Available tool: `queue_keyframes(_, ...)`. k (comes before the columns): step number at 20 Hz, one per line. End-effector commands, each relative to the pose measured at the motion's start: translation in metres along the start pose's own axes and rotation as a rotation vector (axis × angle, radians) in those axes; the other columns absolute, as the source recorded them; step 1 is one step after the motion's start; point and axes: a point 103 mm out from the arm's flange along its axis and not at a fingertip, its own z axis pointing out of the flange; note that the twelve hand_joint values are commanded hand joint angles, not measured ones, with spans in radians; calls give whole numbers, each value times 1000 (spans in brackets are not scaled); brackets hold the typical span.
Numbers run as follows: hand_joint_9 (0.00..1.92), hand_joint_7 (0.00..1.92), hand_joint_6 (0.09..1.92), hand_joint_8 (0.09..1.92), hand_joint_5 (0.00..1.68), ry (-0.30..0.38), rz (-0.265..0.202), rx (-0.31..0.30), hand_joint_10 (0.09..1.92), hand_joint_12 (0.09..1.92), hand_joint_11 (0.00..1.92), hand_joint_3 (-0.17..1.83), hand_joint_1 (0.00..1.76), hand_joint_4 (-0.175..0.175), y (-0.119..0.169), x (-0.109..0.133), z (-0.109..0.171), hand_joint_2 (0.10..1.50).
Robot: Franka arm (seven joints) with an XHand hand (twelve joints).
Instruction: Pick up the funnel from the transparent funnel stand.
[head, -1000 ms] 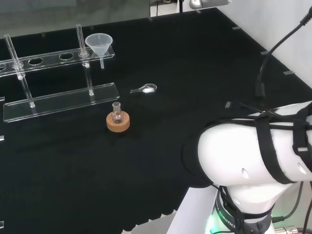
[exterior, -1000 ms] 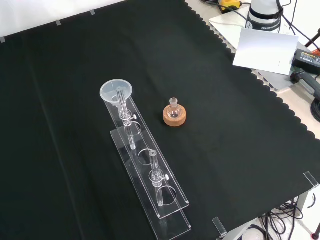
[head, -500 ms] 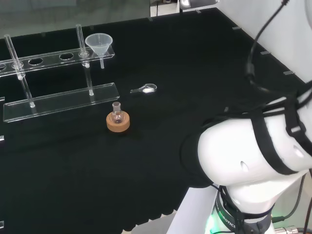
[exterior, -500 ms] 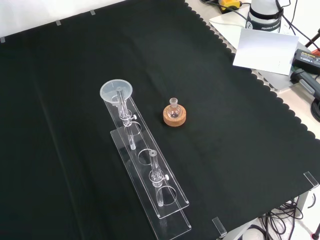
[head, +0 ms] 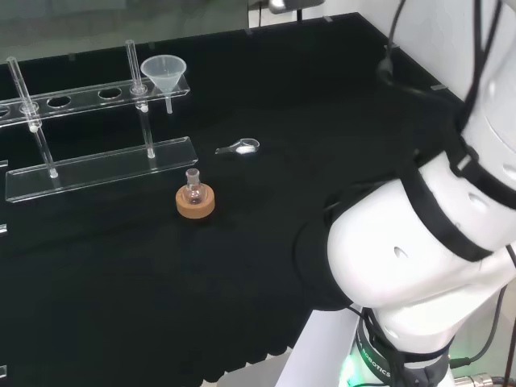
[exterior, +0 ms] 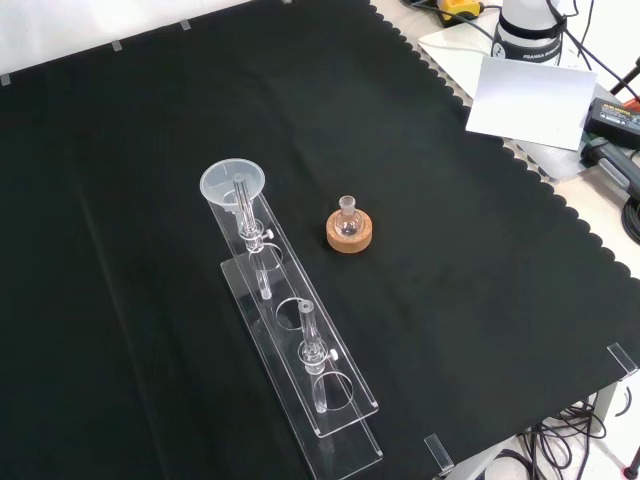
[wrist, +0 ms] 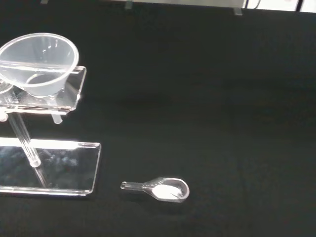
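Arm moved w/ gripper lower vs earlier; funnel untouched on stand

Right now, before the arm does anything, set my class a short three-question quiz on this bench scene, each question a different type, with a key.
1. True or false: the funnel sits in the end hole of the clear stand.
2. Multiple choice: the small flask rests on
A. a red ribbed ring
B. a cork ring
C. the bare cloth
3. Fill in: in the head view, the small clear scoop holding white powder lies on the cloth to the ____ of the stand's base plate.

Key: 1 true; 2 B, the cork ring; 3 right.
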Motion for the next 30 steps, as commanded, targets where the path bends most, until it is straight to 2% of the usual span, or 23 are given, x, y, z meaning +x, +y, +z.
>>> queue_keyframes(1,162,51,87,463,181,-20,-121,81,664,1413,6,285,283,25,72,49,19,917)
queue_keyframes(4,139,18,87,488,156,-24,-142,110,677,1450,13,262,348,26,88,58,29,879)
queue_keyframes(11,65,0,87,389,82,-35,-184,187,738,1516,73,223,450,32,122,78,56,809)
queue_keyframes(18,30,0,87,320,32,-54,-214,252,798,1544,132,200,517,22,141,103,80,766)
queue_keyframes(30,10,0,87,275,0,-116,-191,321,858,1555,208,189,577,-1,140,111,98,735)
